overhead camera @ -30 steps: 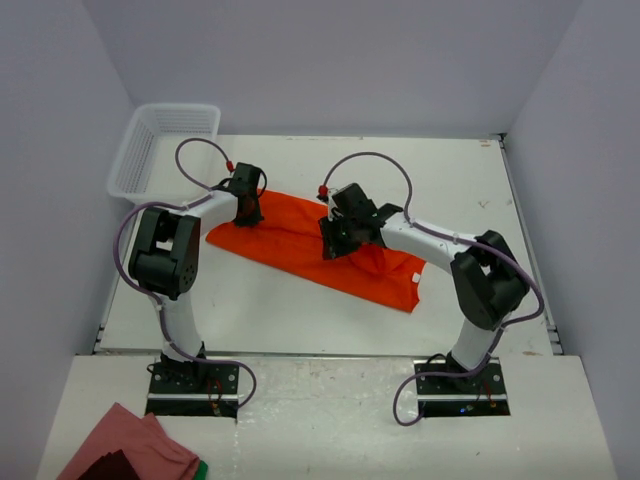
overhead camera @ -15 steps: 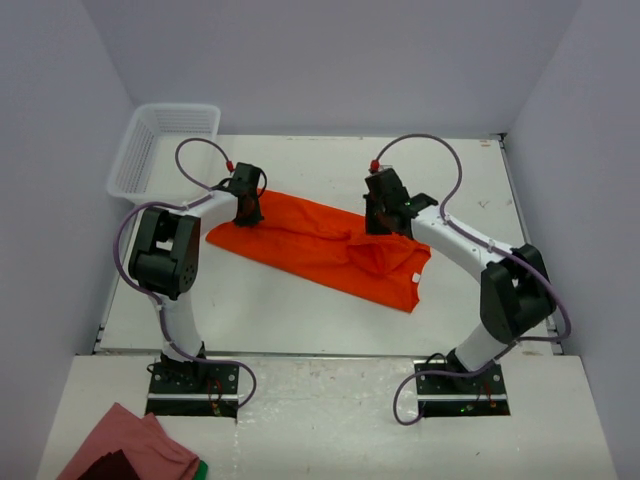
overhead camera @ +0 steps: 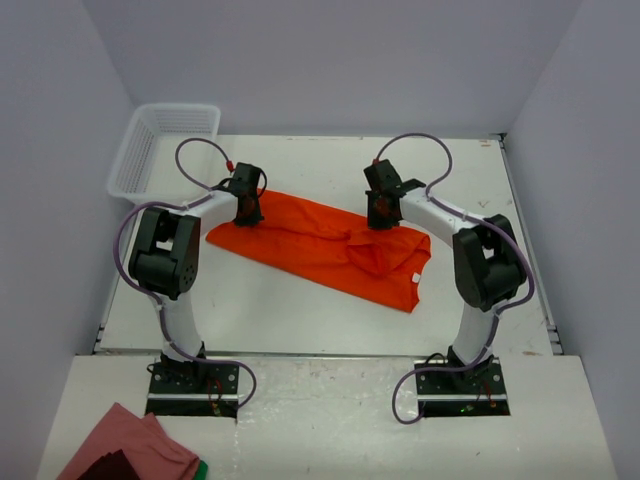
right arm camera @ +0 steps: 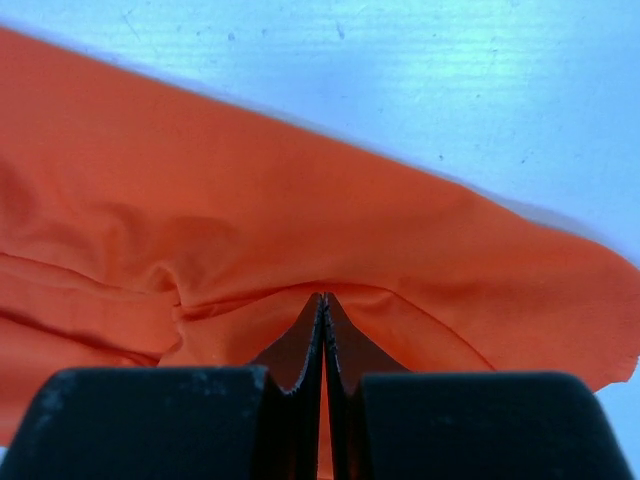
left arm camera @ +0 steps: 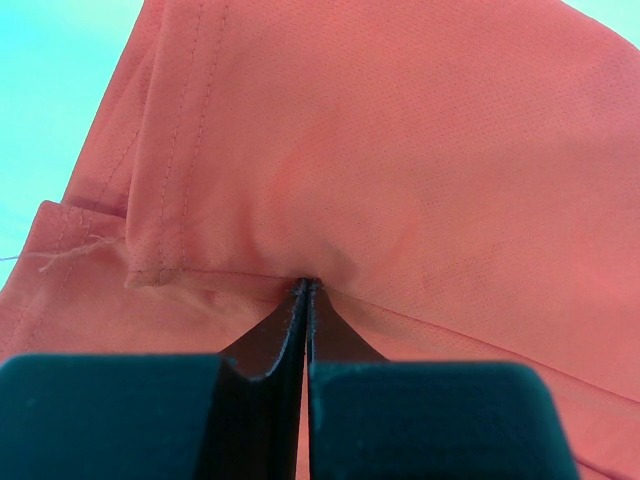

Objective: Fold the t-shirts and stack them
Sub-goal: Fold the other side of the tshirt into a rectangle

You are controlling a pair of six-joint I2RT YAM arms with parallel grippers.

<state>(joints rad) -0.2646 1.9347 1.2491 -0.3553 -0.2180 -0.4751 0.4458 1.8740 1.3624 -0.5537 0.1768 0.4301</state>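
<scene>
- Where the left claw (overhead camera: pixel 247 213) meets the cloth, its two fingers are pressed tight together, with a small pucker of the orange-red t-shirt (overhead camera: pixel 310 245) caught at their tips. On its wrist camera the fabric bunches right where the fingers meet, and a stitched hem runs just left of that pinch.
- From above, that claw stands at the shirt's far left corner, and the cloth runs away from it to the right and toward the near side.
- The right claw (overhead camera: pixel 378 212) is likewise closed flat, finger against finger, holding nothing, just above the same shirt. Creases lie beneath its tips, and the shirt's edge lies just beyond them, with the bare white table (overhead camera: pixel 300 320) past that.
- Seen from above, the right claw is over the shirt's far edge toward its right end. Most of the shirt lies on its near side, with a rumpled lump just near and left of the claw.
- Between the two claws the shirt lies in a long slanted band on the table.
- Well off to the far left of the left claw, a white mesh basket (overhead camera: pixel 165 140) sits at the table's corner.
- A pinkish cloth (overhead camera: pixel 130 445) lies on the near ledge, well apart from both claws.
</scene>
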